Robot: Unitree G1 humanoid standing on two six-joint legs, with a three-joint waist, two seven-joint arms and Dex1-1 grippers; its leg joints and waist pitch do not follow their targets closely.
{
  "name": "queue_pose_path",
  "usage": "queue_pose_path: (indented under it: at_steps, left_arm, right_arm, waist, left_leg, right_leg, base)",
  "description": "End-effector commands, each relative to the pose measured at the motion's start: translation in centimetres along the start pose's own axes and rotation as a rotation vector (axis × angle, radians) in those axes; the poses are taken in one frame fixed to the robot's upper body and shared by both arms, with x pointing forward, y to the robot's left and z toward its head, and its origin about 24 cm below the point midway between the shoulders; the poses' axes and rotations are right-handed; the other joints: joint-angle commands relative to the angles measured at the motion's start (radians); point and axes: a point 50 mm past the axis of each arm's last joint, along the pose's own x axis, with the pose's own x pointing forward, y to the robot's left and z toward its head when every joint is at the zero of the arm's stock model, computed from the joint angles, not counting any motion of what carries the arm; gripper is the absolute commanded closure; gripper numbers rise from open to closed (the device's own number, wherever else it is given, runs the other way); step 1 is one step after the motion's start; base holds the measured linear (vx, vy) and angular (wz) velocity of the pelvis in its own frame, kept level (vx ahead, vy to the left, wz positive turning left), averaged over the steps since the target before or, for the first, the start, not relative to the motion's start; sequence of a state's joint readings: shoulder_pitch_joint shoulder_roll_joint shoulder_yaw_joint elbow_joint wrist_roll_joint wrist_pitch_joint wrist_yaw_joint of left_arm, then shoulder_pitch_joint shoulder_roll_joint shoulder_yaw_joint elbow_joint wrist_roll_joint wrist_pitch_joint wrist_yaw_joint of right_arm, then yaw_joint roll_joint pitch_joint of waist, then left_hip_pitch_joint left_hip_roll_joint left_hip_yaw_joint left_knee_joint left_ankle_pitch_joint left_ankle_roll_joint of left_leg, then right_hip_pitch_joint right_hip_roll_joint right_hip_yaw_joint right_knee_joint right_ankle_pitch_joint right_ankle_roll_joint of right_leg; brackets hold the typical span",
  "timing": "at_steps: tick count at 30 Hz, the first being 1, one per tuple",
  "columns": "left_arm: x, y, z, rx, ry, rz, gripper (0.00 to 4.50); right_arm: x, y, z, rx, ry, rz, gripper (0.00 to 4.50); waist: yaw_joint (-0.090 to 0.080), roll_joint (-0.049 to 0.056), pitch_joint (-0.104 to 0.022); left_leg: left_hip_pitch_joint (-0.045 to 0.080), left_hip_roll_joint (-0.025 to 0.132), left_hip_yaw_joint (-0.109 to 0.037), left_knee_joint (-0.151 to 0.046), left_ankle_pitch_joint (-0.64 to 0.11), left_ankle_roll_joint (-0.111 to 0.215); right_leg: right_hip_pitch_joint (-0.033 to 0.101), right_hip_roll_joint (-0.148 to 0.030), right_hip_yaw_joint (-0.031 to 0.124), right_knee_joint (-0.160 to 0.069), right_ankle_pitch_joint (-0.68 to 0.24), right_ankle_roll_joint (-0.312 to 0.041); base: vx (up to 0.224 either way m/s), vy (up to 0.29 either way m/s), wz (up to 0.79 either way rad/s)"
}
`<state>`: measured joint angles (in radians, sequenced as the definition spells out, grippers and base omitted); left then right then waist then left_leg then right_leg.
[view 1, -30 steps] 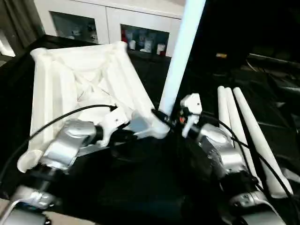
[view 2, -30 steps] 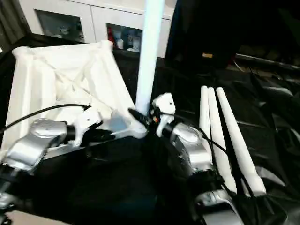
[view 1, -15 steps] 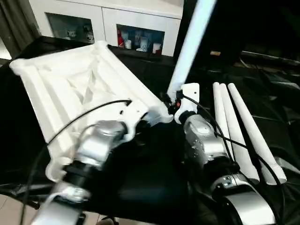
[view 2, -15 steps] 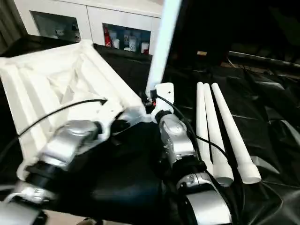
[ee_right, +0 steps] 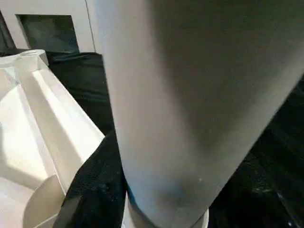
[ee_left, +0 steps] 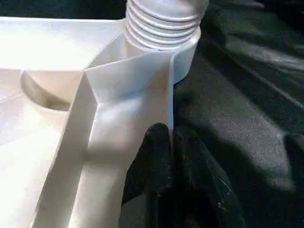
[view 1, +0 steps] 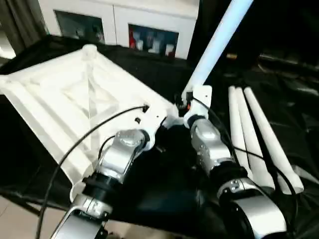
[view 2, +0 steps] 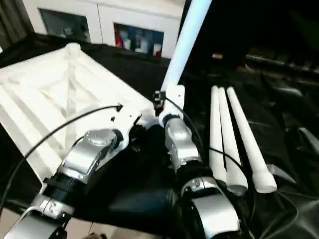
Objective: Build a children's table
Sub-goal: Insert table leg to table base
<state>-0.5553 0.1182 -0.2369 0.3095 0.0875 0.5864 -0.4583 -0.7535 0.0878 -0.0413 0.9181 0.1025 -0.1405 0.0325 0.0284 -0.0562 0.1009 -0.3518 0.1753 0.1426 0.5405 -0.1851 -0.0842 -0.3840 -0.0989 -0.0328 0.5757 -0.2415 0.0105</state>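
Note:
The white table top lies upside down on the left, ribbed underside up. One white leg rises from its near right corner socket, leaning to the right. My right gripper is shut on this leg just above the socket; a black finger presses its side. My left gripper is shut on the top's rim wall right beside that socket, where the leg's threaded end sits. Three more legs lie side by side on the right.
A black cloth covers the work surface. A white cabinet with glass-fronted shelves stands behind the table top. My two silver forearms converge on the corner from the near side.
The view has shifted. Against the lying legs, the table top's far corner has swung to the left and the upright leg leans more to the right. Both grips hold.

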Motion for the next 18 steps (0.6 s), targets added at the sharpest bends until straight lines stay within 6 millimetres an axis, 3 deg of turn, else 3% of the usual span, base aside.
queue_pose_path:
  at_steps: [1,3,5,8,9,12,13,15,17,18]
  left_arm:
    - [-0.2,0.0,-0.9,0.050,0.015,-0.026,4.50]
    - [-0.5,0.0,-1.1,0.078,0.024,-0.048,4.50]
    - [-0.9,0.2,-1.2,0.083,0.028,-0.077,4.50]
    - [-1.6,0.2,-1.3,0.112,0.012,-0.149,4.50]
    - [-1.8,0.2,-1.3,0.124,0.008,-0.173,4.50]
    - [-3.1,0.3,-1.5,0.176,0.001,-0.281,4.50]
    - [-3.4,0.4,-1.6,0.178,0.010,-0.297,4.50]
    - [-4.5,0.9,-1.9,0.202,0.027,-0.369,4.50]
    - [-5.0,1.2,-2.0,0.203,0.033,-0.395,4.50]
    - [-5.0,1.2,-2.0,0.203,0.033,-0.395,4.50]
  right_arm:
    - [-2.0,-0.2,-6.0,-0.003,0.289,0.026,2.62]
    - [-1.8,-0.4,-5.6,-0.019,0.286,0.065,2.62]
    - [-1.5,-0.7,-5.0,-0.042,0.286,0.128,2.62]
    - [-1.4,-1.0,-4.2,-0.085,0.307,0.253,2.62]
    - [-1.3,-1.1,-4.0,-0.097,0.314,0.289,2.62]
    - [-1.6,-1.8,-3.5,-0.139,0.358,0.450,2.62]
    - [-1.7,-2.0,-3.5,-0.148,0.374,0.490,2.62]
    - [-2.4,-2.6,-3.7,-0.189,0.437,0.615,2.62]
    - [-2.7,-2.9,-3.9,-0.202,0.468,0.671,2.62]
    - [-2.7,-2.9,-3.9,-0.202,0.468,0.671,2.62]
  waist:
    - [-0.006,0.008,-0.021]
    - [0.001,0.005,-0.029]
    - [0.000,0.003,-0.028]
    - [0.000,0.003,-0.033]
    - [-0.001,-0.002,-0.035]
    - [0.002,0.004,-0.042]
    - [-0.001,0.007,-0.046]
    - [-0.002,0.012,-0.051]
    - [-0.001,0.011,-0.056]
    - [0.000,0.011,-0.057]
  left_leg:
    - [-0.009,0.037,-0.018,-0.097,-0.503,-0.020]
    - [-0.005,0.042,-0.002,-0.090,-0.387,-0.003]
    - [-0.017,0.044,0.003,-0.091,-0.341,-0.001]
    - [-0.018,0.047,0.011,-0.086,-0.335,-0.002]
    - [-0.021,0.048,0.013,-0.084,-0.318,-0.001]
    - [-0.023,0.051,0.017,-0.079,-0.238,0.005]
    - [-0.029,0.051,0.022,-0.075,-0.181,0.003]
    - [-0.019,0.051,0.027,-0.065,-0.098,0.011]
    - [-0.012,0.044,0.035,-0.050,0.040,0.039]
    - [-0.007,0.042,0.038,-0.046,0.071,0.051]
  right_leg:
    - [0.000,-0.041,0.028,-0.094,-0.487,-0.045]
    - [-0.005,-0.039,0.036,-0.089,-0.355,-0.066]
    - [0.005,-0.031,0.031,-0.077,-0.288,-0.092]
    - [0.000,-0.034,0.030,-0.081,-0.335,-0.103]
    - [0.002,-0.033,0.030,-0.081,-0.332,-0.108]
    - [0.010,-0.031,0.028,-0.069,-0.230,-0.138]
    - [0.019,-0.028,0.027,-0.057,-0.141,-0.163]
    - [0.020,-0.020,0.026,-0.041,0.027,-0.207]
    - [0.028,-0.006,0.027,-0.020,0.263,-0.259]
    - [0.031,-0.005,0.027,-0.016,0.326,-0.276]
  base:
    - [0.000,0.000,0.00]
    - [0.000,0.000,0.00]
    - [0.017,-0.054,0.03]
    - [0.005,-0.024,-0.02]
    - [0.021,-0.051,-0.02]
    - [0.000,0.000,0.00]
    - [0.059,-0.027,-0.10]
    - [0.067,-0.015,-0.08]
    - [0.081,0.003,-0.03]
    - [0.070,-0.006,-0.01]
